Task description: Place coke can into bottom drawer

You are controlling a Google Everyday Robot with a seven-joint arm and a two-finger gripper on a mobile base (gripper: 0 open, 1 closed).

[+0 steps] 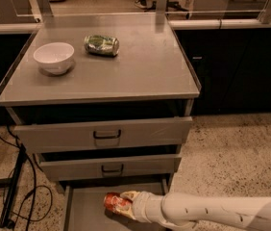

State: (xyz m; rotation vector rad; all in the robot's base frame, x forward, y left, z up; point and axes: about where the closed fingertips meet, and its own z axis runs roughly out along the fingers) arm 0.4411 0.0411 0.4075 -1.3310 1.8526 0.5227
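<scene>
One cabinet (140,76) has three drawers, and the bottom drawer (83,201) is pulled out. My one arm (222,211) reaches over it, my gripper (123,203) pinching the one coke can (110,201), which lies sideways over its floor. On top are one bowl (54,57) and one green can (102,44).

Our tool (122,201) is cream-coloured, with short, blunt fingers (127,195) closed on the coke can (111,201) over the bottom drawer (85,203). Just behind the tool comes a ringed, paler wrist collar (147,207). Beyond that our arm (222,211) is a smooth, thick off-white tube, rounded at the joint and dotted with a few small dark holes.
</scene>
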